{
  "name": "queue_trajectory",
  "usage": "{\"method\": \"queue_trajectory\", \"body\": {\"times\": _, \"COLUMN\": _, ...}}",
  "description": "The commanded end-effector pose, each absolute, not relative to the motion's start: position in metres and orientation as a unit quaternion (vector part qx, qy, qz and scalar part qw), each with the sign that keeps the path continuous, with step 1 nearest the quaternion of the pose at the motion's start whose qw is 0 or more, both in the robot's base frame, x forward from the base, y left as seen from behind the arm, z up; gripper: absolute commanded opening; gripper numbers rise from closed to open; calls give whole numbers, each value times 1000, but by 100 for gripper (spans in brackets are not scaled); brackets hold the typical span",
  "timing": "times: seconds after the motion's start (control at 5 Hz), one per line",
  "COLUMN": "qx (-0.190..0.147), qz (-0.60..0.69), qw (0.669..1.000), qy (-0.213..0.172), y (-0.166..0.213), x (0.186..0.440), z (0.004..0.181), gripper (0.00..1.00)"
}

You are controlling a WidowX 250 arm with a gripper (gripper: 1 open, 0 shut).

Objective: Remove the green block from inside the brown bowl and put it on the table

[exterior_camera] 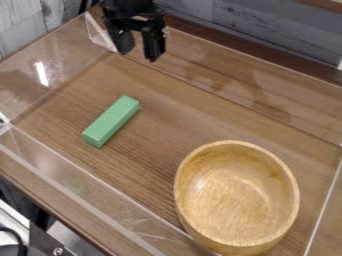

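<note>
The green block (110,121) lies flat on the table (201,110), left of centre and well apart from the brown bowl. The brown bowl (238,197) stands at the front right with nothing inside it. My gripper (139,42) hangs over the far part of the table, above and behind the block, pointing down. Its two dark fingers (154,45) stand apart and nothing is between them.
Clear acrylic walls (40,70) edge the table on the left, front and back. A grey plank wall (254,20) rises behind the table.
</note>
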State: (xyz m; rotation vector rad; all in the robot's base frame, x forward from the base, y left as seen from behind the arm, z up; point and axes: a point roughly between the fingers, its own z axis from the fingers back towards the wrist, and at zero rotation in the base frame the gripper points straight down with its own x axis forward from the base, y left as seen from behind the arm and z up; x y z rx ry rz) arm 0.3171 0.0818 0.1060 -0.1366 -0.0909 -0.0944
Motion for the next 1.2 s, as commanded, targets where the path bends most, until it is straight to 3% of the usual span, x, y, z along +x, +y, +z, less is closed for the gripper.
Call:
{"method": "queue_trajectory", "body": {"times": 0.0, "qx": -57, "qz": -68, "qw": 993, "qy": -79, "y": 78, "x": 336, "z": 128, "gripper": 100}}
{"method": "queue_trajectory", "body": {"times": 0.6, "qx": -63, "qz": -84, "qw": 989, "qy": -102, "y": 70, "x": 368, "z": 130, "gripper": 100}}
{"method": "queue_trajectory", "body": {"times": 1.0, "qx": -60, "qz": -84, "qw": 988, "qy": -111, "y": 88, "x": 374, "z": 130, "gripper": 100}}
